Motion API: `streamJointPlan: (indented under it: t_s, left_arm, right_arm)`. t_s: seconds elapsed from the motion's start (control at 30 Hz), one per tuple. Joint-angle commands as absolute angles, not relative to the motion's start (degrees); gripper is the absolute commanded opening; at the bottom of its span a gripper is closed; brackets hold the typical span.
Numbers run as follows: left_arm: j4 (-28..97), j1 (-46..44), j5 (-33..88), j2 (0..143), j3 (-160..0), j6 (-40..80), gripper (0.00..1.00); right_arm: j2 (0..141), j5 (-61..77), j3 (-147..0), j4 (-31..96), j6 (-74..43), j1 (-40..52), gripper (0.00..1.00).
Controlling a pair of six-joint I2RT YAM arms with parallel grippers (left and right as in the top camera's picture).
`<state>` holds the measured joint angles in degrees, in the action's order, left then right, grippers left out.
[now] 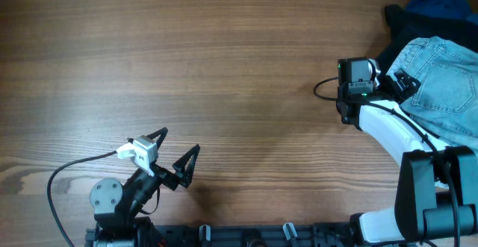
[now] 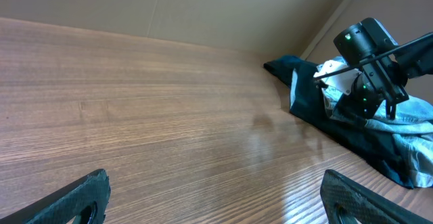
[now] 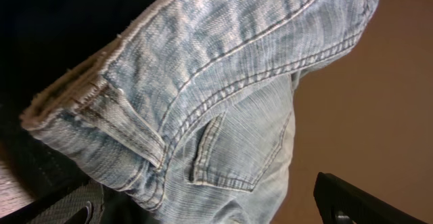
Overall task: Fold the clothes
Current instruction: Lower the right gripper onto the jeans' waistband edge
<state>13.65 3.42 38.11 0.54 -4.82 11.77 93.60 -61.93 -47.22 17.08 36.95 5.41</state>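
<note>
Right gripper (image 1: 404,83) spread wide at edge of denim clothes (image 1: 444,83), left gripper (image 1: 181,140) spread, well apart

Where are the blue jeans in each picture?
Overhead: jeans at the right edge, upper half.
Left wrist: jeans at the far right, mid-height.
Right wrist: jeans fill most of the picture.
Shared landmark: dark cloth beneath them.
</note>
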Motion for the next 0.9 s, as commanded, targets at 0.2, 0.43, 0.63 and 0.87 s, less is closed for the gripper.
streamJointPlan:
  t_s: [0.2,0.43,0.63,0.87]
  left_arm:
    - [13.43,3.20,38.98,0.54,-4.34,12.45,1.00]
    - [13.43,3.20,38.98,0.54,-4.34,12.47,1.00]
    - [13.43,3.20,38.98,0.54,-4.34,12.47,1.00]
    - [13.43,3.20,38.98,0.54,-4.34,12.47,1.00]
  right_arm:
    - [94.30,-56.84,-47.11,17.12,35.44,5.17,1.00]
    - [94.30,-52.84,-47.11,17.58,36.38,5.08,1.00]
    - [94.30,-52.42,-47.11,17.56,39.24,2.92,1.00]
    - [94.30,-51.94,-47.11,17.56,39.97,1.08,1.00]
